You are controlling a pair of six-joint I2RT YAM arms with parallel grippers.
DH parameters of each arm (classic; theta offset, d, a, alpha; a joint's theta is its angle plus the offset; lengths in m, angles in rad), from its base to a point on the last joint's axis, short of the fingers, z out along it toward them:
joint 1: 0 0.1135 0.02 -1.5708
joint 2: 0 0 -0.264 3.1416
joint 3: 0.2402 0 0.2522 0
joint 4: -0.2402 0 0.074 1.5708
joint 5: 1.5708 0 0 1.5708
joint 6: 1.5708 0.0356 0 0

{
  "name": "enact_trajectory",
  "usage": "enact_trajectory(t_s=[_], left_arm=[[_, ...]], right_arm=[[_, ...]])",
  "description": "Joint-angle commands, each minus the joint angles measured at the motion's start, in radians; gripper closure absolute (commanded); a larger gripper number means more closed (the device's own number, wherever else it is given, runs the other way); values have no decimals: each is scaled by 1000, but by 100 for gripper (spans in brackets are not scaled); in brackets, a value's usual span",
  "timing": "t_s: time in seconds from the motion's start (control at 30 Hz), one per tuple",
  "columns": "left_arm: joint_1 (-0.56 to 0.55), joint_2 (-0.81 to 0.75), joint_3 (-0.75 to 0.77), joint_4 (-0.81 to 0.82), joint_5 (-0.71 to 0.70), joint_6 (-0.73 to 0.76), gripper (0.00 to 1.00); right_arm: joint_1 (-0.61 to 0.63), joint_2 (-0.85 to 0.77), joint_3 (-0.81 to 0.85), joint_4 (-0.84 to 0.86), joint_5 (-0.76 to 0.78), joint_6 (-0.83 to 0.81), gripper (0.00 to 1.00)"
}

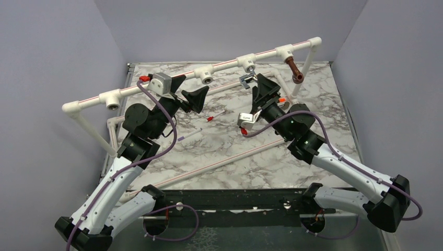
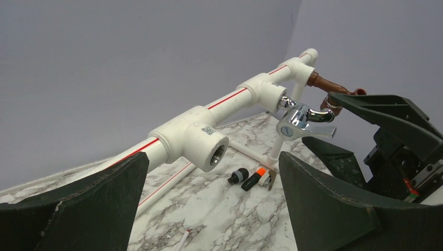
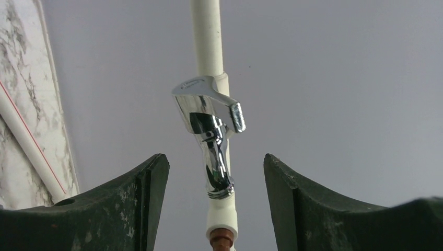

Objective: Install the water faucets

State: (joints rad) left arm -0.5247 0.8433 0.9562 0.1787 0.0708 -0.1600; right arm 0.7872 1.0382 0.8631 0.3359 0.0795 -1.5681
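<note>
Wide right claw [image 3: 213, 158], chrome faucet [image 3: 211, 141] dead ahead.

The right claw held nothing. The chrome faucet lay just ahead of it, centred between the fingers [image 3: 130, 204], its long axis running up the wrist view and its end in a tee [image 2: 264, 91] on the white pipe [image 2: 230, 97]. It was mirror-smooth metal with a flat lever [image 3: 203, 86]. The matte brown faucet [image 1: 293, 70] hung farther along the pipe. The left claw [image 1: 189, 90], also wide, was farther off.
</note>
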Motion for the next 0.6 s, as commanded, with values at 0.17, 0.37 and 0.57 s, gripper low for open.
enact_trajectory(t_s=[0.17,0.37,0.57], left_arm=[[0,-6,-10,25,4,4,5],[0,-5,-11,25,4,4,4],[-1,-5,-11,28,5,4,5]], right_arm=[[19,84,36,108,46,-184,31],[27,115,46,133,51,-197,35],[30,145,53,156,73,-195,43]])
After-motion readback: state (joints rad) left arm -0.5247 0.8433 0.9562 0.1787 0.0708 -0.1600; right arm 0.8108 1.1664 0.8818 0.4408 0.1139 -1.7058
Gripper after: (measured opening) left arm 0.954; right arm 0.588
